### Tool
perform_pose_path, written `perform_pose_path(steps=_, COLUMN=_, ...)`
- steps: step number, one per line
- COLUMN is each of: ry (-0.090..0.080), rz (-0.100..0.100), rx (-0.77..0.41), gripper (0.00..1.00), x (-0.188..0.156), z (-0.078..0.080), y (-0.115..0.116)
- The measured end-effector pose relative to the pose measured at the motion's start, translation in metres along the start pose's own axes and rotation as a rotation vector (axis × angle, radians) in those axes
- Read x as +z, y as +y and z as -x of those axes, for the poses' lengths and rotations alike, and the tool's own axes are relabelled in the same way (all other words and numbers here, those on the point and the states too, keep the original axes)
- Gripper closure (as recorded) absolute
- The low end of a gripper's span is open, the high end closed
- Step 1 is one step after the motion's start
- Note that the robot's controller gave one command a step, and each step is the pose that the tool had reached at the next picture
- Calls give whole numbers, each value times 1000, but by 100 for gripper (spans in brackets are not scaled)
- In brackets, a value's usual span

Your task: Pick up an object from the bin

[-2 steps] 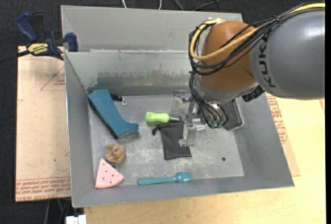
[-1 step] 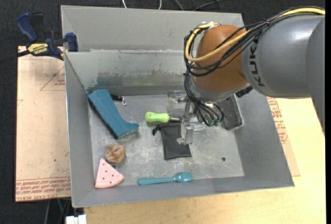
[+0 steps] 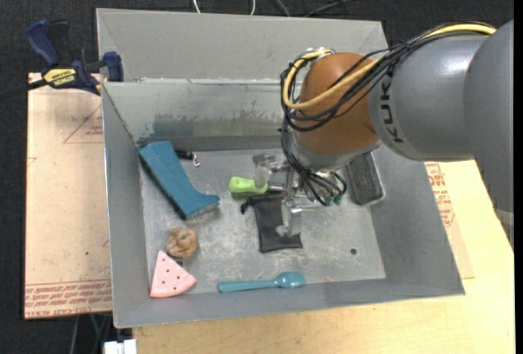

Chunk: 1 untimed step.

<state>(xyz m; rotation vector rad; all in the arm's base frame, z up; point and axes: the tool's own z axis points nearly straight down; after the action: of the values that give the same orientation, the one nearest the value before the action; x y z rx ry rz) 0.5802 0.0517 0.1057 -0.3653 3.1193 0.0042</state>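
Look at the black piece (image 3: 269, 226) at the middle of the bin (image 3: 122, 197). It is flat and dull, a dark strip that runs from a narrow upper end down to a broader foot, and it lies a little tilted on the grey floor. Your hand (image 3: 289, 221) is down right over its right edge, at or just above it. You cannot tell from here whether the hand is released or clenched.

Just up and left of the piece you see a lime-green thing (image 3: 244, 185), and right of the hand a dark grey block (image 3: 364, 178). Further left lies a blue wedge (image 3: 173, 177), with a brown lump (image 3: 181, 242) and a pink slice (image 3: 170, 277) below it. A teal spoon (image 3: 263, 284) lies along the lower edge.
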Motion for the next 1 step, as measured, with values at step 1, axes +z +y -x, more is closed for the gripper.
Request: perform_pose_path(steps=1, ry=-2, rz=-1, rx=-61, gripper=0, x=14, z=4, y=-1)
